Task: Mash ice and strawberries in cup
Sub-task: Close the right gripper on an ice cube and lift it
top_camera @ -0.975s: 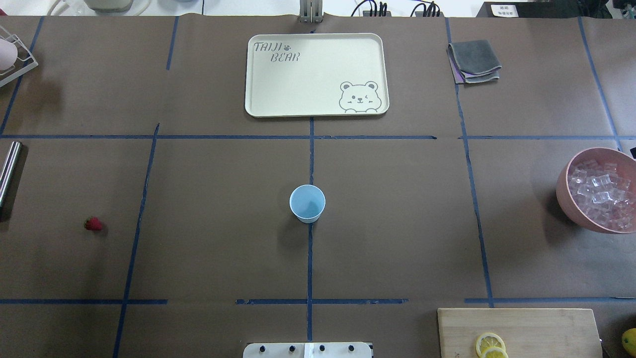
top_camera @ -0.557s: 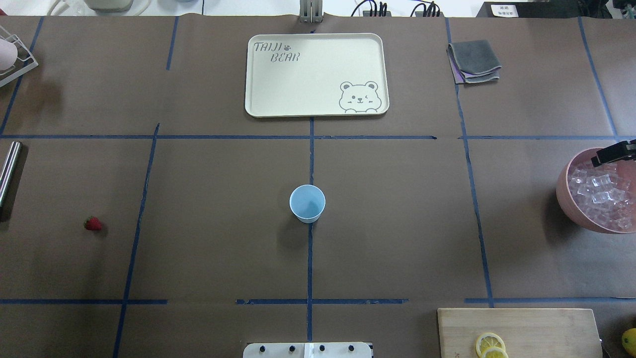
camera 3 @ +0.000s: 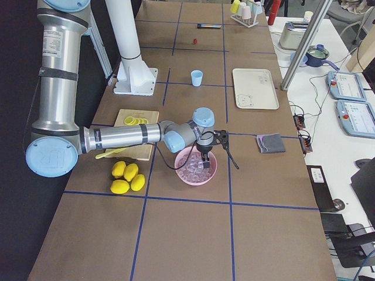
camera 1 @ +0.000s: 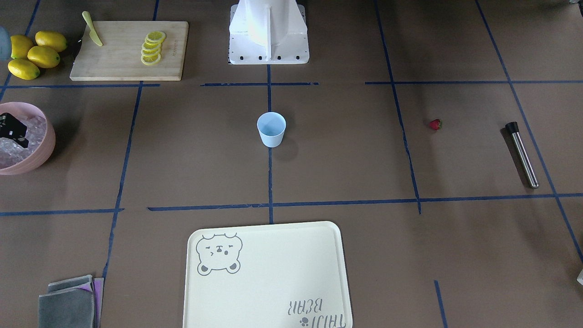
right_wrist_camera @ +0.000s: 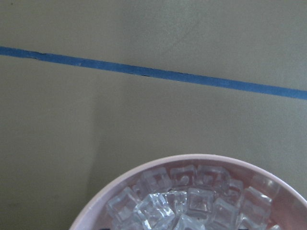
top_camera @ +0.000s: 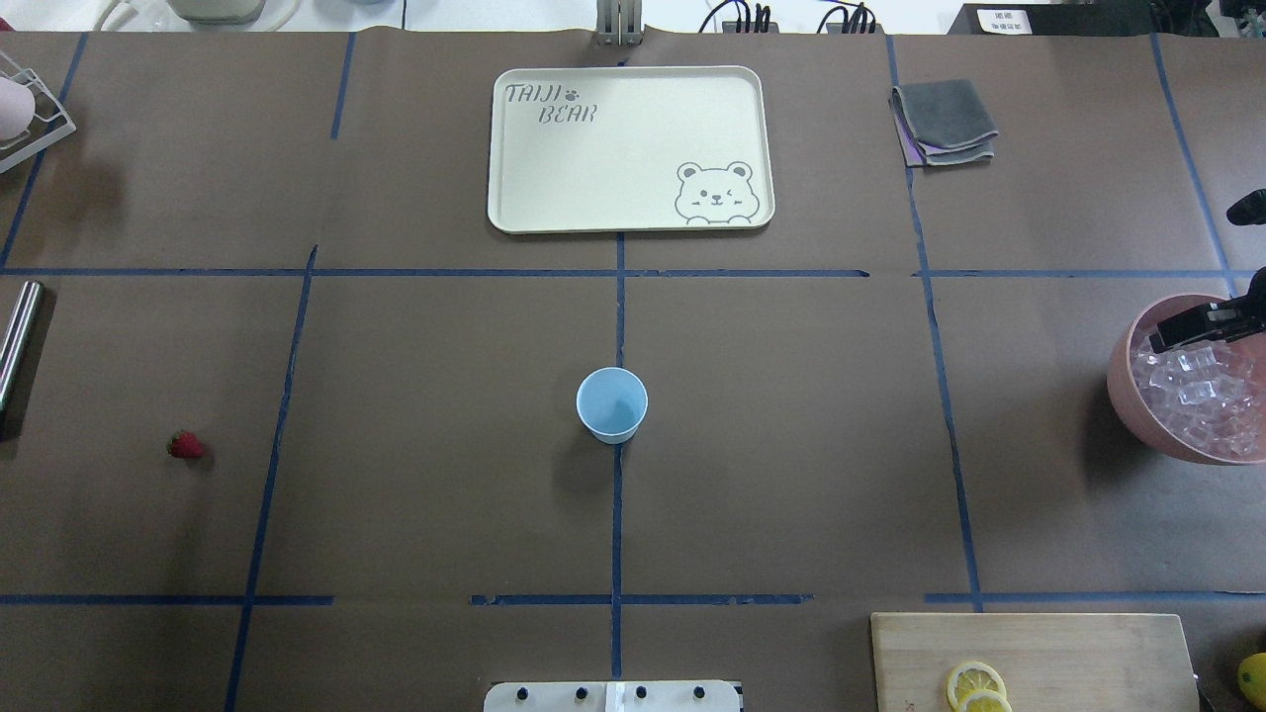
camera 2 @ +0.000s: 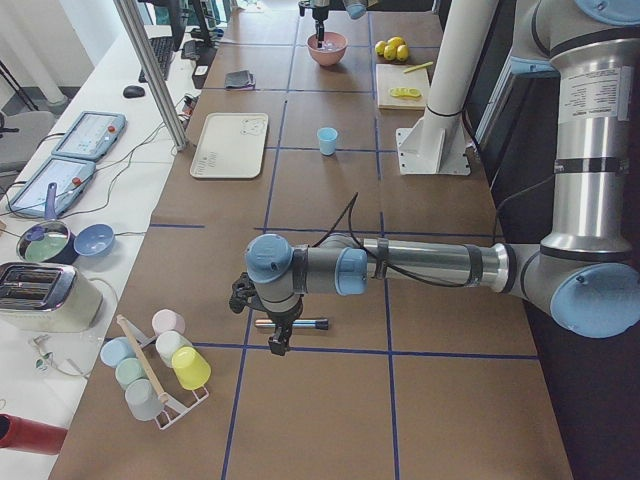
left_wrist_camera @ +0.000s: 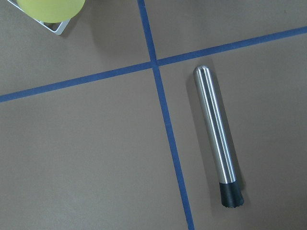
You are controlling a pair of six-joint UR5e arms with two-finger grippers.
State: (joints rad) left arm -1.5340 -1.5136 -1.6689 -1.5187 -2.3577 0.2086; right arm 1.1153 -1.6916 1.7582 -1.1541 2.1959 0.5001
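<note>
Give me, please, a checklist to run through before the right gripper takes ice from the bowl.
1. Is the cup upright and empty? Ok.
2. Is there ice in the bowl? Ok.
3. Is the right gripper open? Ok.
4. Are both of its fingers over the ice? Not ok: one appears to be beyond the bowl's rim.
5. Is the strawberry free and apart from the cup? Ok.
6. Is the left gripper, above the muddler, open? Ok.

Right hand [top_camera: 1197, 324] above ice [top_camera: 1202, 396] in pink bowl [top_camera: 1120, 391]
</note>
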